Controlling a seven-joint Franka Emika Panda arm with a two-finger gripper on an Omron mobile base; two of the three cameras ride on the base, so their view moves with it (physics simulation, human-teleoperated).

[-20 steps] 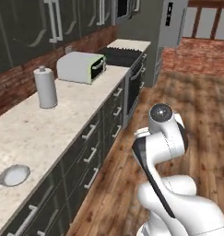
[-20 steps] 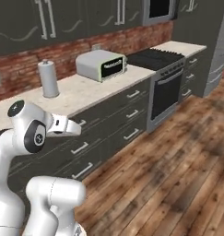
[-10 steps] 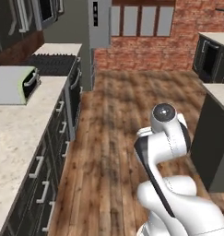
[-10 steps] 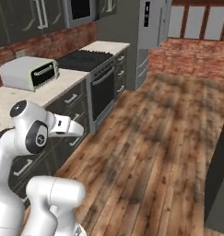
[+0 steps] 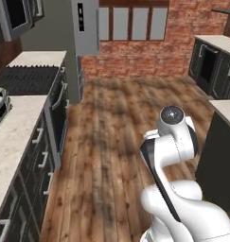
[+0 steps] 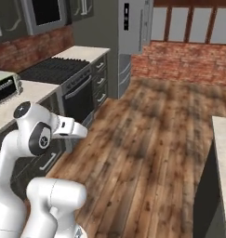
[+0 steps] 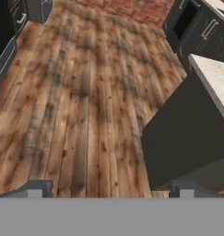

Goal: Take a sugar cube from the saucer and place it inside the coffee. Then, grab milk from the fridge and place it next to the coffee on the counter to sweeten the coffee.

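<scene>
The fridge (image 6: pixel 133 28), tall, grey and shut, stands at the far end of the left-hand worktop (image 5: pixel 12 137), just past the stove (image 6: pixel 51 69); the milk is presumably inside it. The jaws are spread wide and carry nothing, their 2 tips over bare wooden floor (image 7: pixel 76 101) in the hand view. I judge the arm is tucked close while the base heads for the fridge. A dark island cabinet (image 7: pixel 191 138) stands near on the right; open floor leads ahead.
</scene>
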